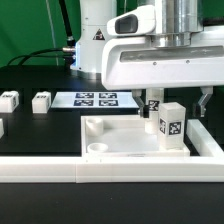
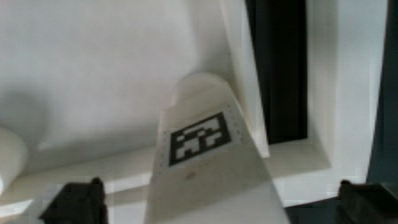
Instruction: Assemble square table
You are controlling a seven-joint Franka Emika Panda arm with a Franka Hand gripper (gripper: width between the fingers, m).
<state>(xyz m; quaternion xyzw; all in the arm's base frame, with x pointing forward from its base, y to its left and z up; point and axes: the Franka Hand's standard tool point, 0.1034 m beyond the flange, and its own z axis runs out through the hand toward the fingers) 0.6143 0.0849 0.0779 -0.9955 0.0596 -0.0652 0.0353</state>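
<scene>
Clearance matters: your gripper (image 1: 178,106) stands wide and empty either side of the upright leg (image 1: 170,125) on the tabletop (image 1: 120,138), so close the fingers on that leg.

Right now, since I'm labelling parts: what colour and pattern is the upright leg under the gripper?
White leg with a black-and-white square tag; clearest in the wrist view.

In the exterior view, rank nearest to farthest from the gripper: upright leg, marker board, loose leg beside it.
1. upright leg, between the fingers of the open gripper
2. marker board, toward the exterior view's left
3. loose leg, farther left
</scene>
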